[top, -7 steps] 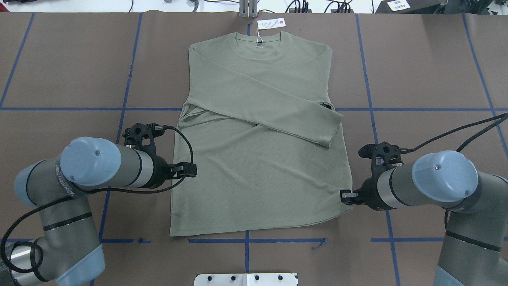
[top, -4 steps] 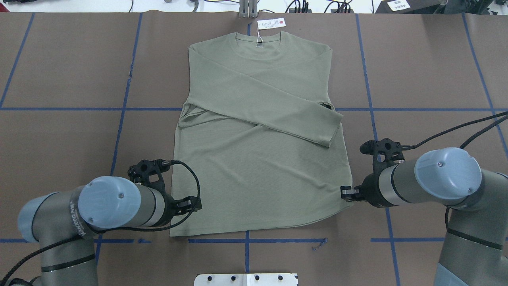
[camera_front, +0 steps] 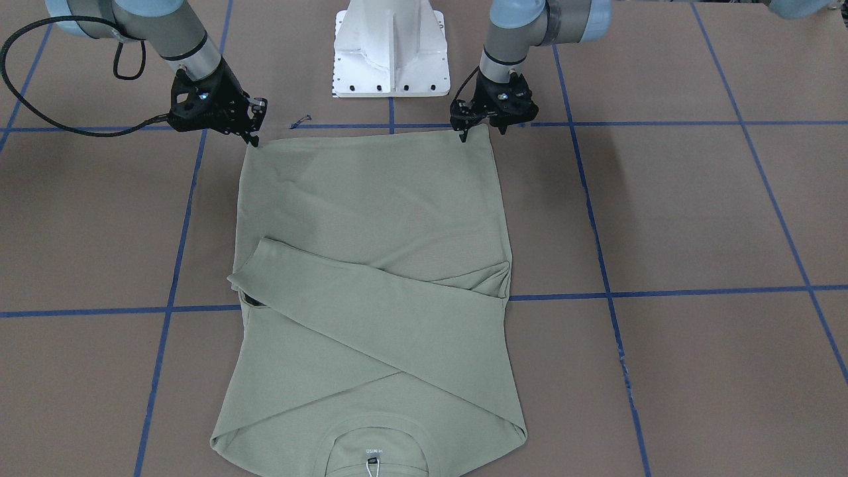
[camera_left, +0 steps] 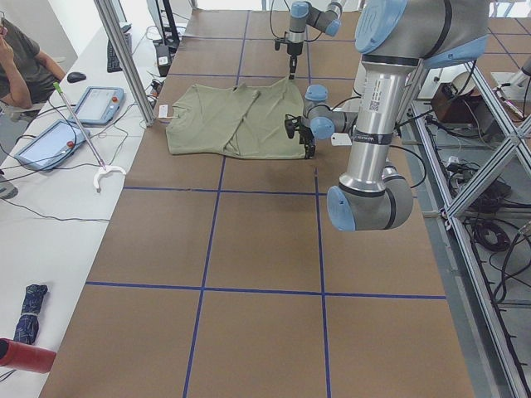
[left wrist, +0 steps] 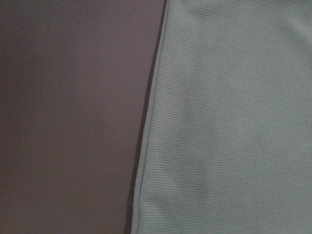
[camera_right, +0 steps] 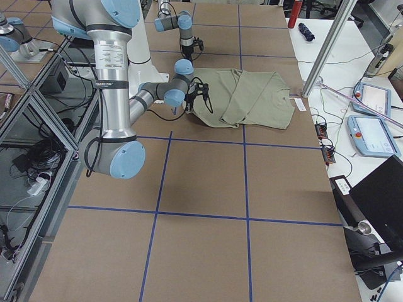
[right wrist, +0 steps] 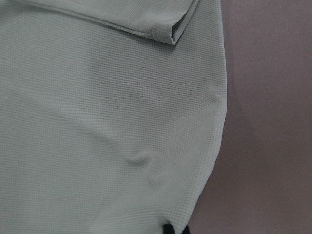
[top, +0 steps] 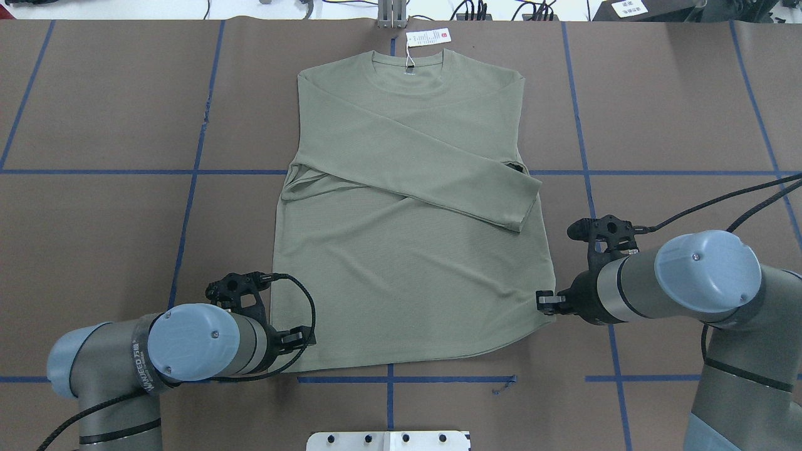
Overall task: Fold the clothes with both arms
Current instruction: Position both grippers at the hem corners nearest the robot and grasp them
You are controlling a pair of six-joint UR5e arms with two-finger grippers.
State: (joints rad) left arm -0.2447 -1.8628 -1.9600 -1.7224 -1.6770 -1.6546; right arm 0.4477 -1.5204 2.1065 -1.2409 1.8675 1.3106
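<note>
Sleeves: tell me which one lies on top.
The sleeve whose cuff reaches the shirt's edge toward the right arm; the other sleeve is tucked beneath it.

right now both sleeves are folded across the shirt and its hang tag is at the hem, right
No: the hang tag lies at the collar, not the hem, per the overhead view. Both sleeves are folded across the shirt.

The shirt [camera_front: 371, 199] has its collar cut by the front view's bottom edge; print on its hang tag [top: 428, 38] is unreadably small.
</note>
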